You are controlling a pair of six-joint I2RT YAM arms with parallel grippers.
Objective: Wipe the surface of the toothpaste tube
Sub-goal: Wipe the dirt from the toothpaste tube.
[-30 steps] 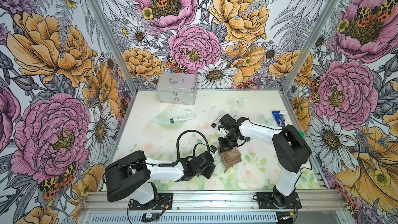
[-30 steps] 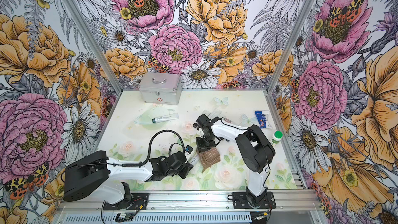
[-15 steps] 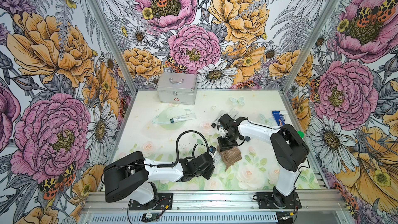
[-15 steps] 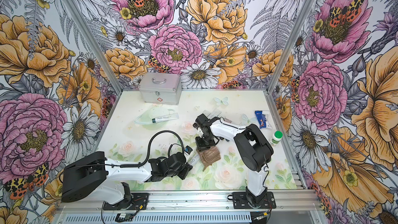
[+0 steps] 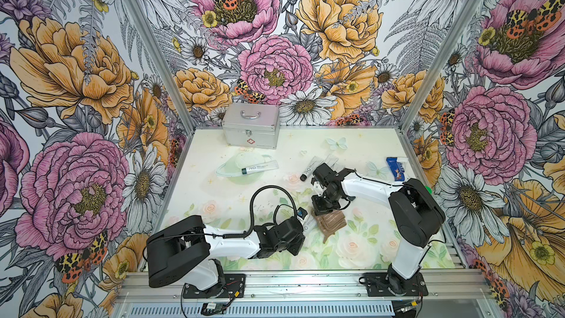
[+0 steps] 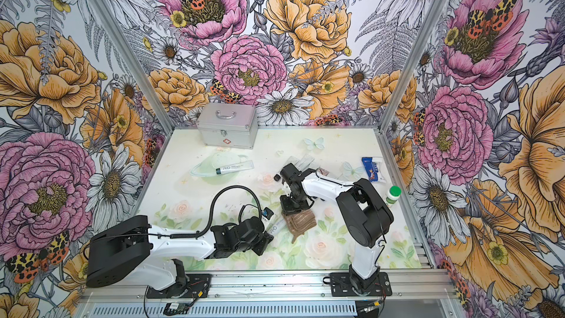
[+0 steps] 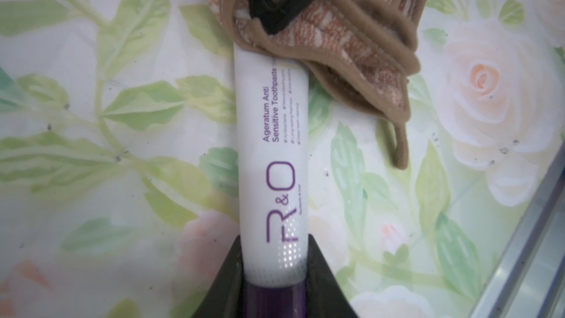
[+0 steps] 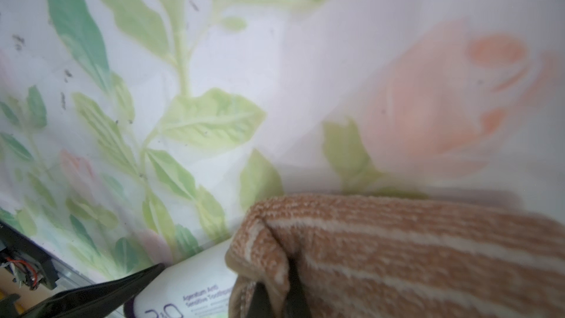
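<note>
White with purple lettering and a purple cap, the tube (image 7: 272, 148) sits near the front middle of the floral mat (image 5: 367, 252), between your two arms. It lies low along the mat, and the views don't show whether it rests on it. Both top views show it slanting away from the left arm (image 5: 308, 224) (image 6: 276, 226).

Your left gripper (image 7: 275, 258) is pinching the tube at its cap end, one black finger on each side of the neck. The far end of the tube is covered by the cloth (image 7: 351, 41), a folded brown and tan striped piece with a loop trailing off one corner. About half the tube's printed face shows below it.

Your right gripper (image 7: 275, 4) comes down from above and pinches a fold of the cloth, its fingers pressed together on the fabric (image 8: 275, 289) right over the tube's end.

Farther back, a second tube (image 5: 260, 167) lies on a pale green disc and a third (image 5: 307, 172) lies just behind the right wrist. A metal case (image 5: 250, 130) stands at the back wall, a blue packet (image 5: 396, 168) lies to the right, and a green-capped bottle (image 6: 393, 195) stands by the right wall.
</note>
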